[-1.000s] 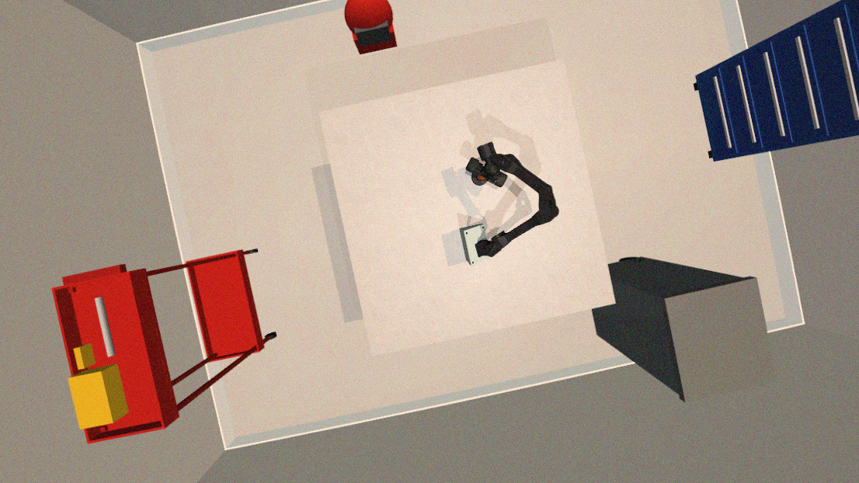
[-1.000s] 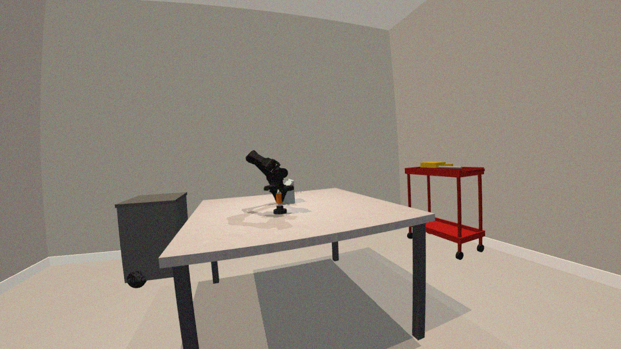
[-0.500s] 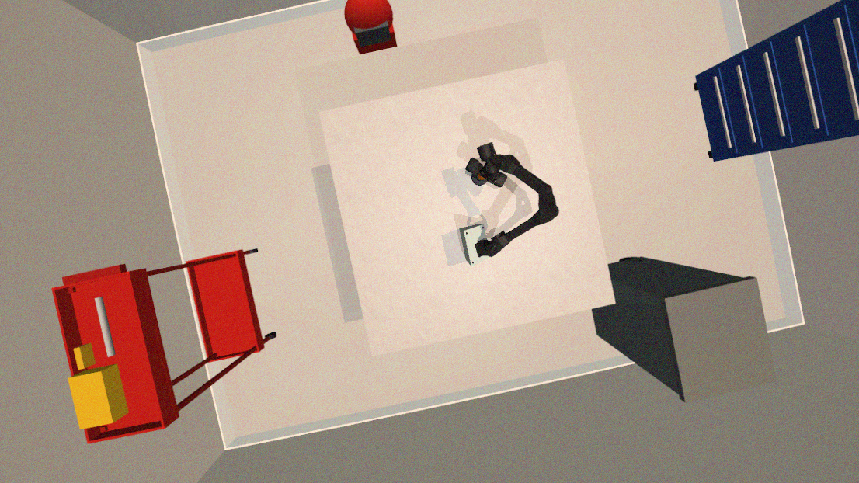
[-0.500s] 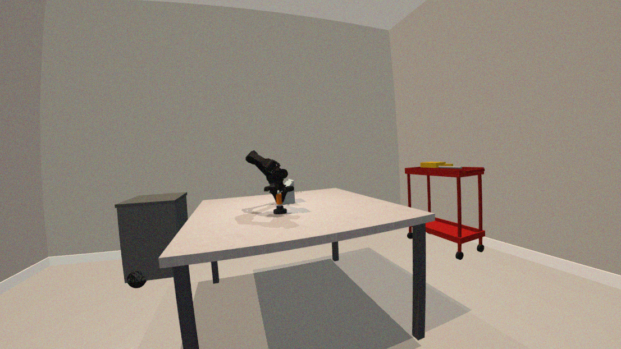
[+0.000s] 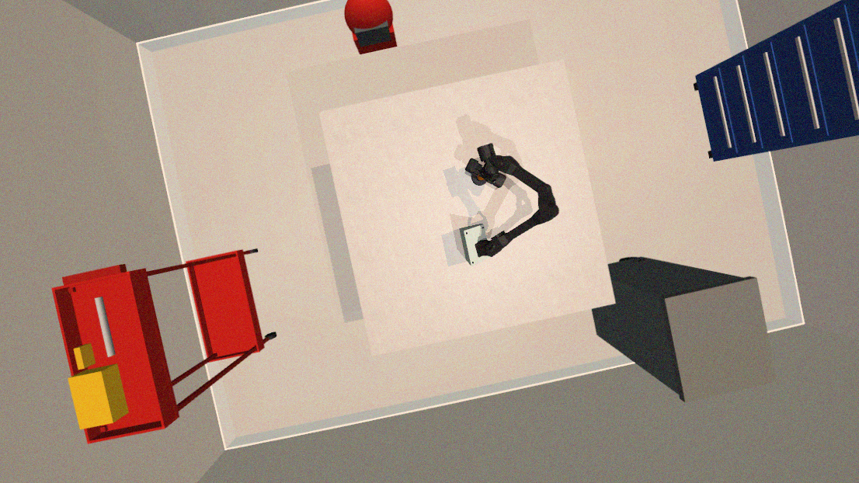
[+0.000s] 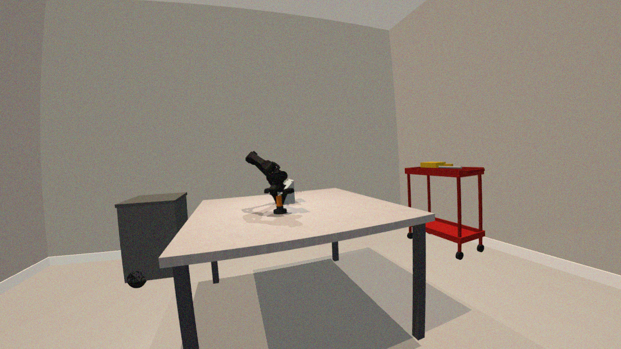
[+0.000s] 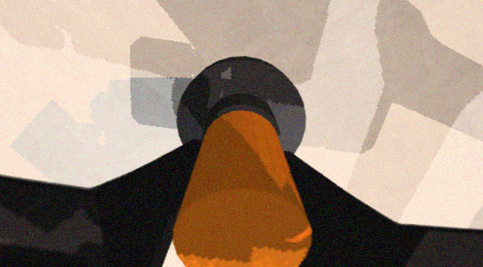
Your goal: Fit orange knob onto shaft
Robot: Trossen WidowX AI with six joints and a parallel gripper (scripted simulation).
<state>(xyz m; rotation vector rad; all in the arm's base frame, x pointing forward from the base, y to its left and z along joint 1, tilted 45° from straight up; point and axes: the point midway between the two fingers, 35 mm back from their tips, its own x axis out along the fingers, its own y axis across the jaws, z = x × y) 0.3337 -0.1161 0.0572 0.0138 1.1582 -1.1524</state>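
Observation:
The orange knob [image 6: 278, 200] [image 7: 242, 222] is upright between the fingers of my gripper [image 6: 278, 204] [image 7: 241, 153], which is shut on it. The round black pedestal [image 6: 279, 211] [image 7: 245, 71] stands on the table directly beneath the knob. In the exterior view the knob's lower end is very close to the pedestal's raised middle; I cannot tell if they touch. The silver shaft is hidden, and so are its flat side and the hole under the knob. In the top view the arm covers most of the knob [image 5: 481, 177].
The arm's base is fixed beside a pale box-shaped block [image 5: 471, 243] on the table [image 5: 392, 199] [image 6: 357, 216]. Off the table are a red cart [image 5: 224, 307] [image 6: 459, 207], a dark cabinet [image 5: 715, 338] [image 6: 146, 239], a blue ladder-like object [image 5: 759, 123] and a red round-topped object [image 5: 367, 8].

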